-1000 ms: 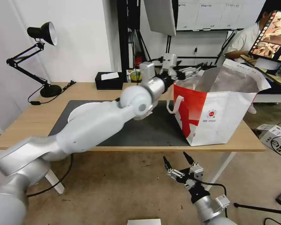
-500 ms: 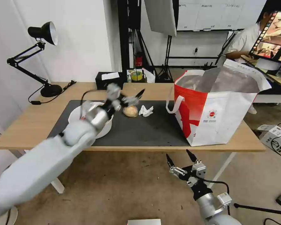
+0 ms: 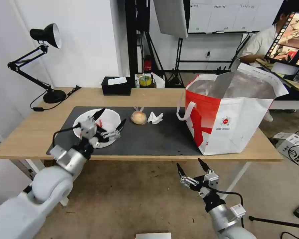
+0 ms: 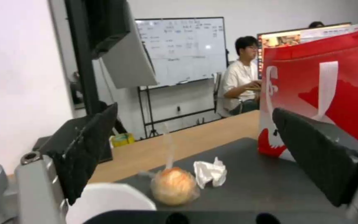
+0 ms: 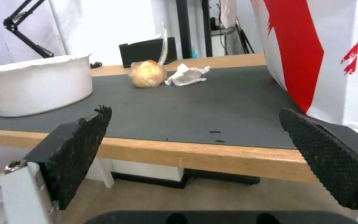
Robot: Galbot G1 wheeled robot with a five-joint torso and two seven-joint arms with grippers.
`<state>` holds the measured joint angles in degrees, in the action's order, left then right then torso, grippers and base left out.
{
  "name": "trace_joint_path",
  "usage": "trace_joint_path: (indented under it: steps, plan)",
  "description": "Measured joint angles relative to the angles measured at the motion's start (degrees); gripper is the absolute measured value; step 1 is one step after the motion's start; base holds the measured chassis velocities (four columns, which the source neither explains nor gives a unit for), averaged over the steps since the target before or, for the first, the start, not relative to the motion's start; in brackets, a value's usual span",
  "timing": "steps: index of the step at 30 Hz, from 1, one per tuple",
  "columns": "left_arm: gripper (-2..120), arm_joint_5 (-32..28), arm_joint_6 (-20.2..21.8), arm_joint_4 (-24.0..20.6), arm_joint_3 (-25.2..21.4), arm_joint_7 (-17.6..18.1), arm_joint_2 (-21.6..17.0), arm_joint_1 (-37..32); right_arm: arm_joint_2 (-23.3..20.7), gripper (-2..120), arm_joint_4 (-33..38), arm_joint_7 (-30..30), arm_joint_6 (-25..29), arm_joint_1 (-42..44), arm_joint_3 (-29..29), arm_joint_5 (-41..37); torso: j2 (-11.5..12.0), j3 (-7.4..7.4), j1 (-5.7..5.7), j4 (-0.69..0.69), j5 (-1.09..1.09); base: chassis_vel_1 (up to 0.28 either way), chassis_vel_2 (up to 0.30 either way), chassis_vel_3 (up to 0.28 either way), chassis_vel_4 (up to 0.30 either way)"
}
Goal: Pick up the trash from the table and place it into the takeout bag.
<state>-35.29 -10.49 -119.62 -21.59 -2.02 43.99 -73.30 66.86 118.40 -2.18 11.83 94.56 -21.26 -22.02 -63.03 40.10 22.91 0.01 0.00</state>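
Left gripper (image 3: 110, 122) spread wide, empty, over white round bowl (image 3: 109, 120) at mat's 9 o'clock end. Bagged bun (image 3: 139, 117) at roughly 2 o'clock from it; twisted bag neck upright. Crumpled white tissue (image 3: 155, 117) just beside bun. Takeout bag (image 3: 229, 122) at 3 o'clock, mouth upward. Right gripper (image 3: 193, 169) open, idle below table (image 3: 36, 126) edge; left judged nearer.

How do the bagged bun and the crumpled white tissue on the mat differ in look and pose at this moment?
The bagged bun is a rounded golden lump inside clear plastic, while the crumpled white tissue is a flat, irregular white wad. The bun's bag has a twisted tail standing upward; the tissue lies low with ragged edges. The bun sits nearer the white bowl, the tissue nearer the takeout bag. Both rest on the dark mat, close beside each other and untouched by any gripper.
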Motion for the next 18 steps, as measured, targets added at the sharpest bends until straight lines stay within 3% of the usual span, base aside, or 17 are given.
trace_joint_path:
  steps: [6,13,17,18]
  plan:
    - [100,2.4,-0.3,-0.1,-2.2,0.0,3.6,-3.6,1.0,100,0.7,0.0,0.7,1.7,-2.1,0.5,0.0,0.0,0.01,-0.04,-0.01,0.0,0.0,0.0,0.0]
    - [100,6.5,-1.0,0.8,-9.3,2.4,10.1,-13.1,1.7,100,0.4,0.3,1.9,1.7,-2.3,2.1,0.0,0.0,0.01,-0.02,-0.01,0.0,0.0,0.0,0.0]
    - [100,9.0,-2.7,2.4,-11.0,3.7,13.5,-16.9,3.0,100,-1.1,0.8,6.7,2.0,-3.5,6.8,0.0,0.0,0.0,0.02,0.01,0.0,0.0,0.0,0.0]
    - [100,9.6,-3.4,3.2,-11.0,4.2,14.4,-17.7,3.8,100,-1.6,1.0,9.2,2.5,-4.5,8.8,0.0,0.0,0.01,-0.04,-0.01,0.0,0.0,0.0,0.0]
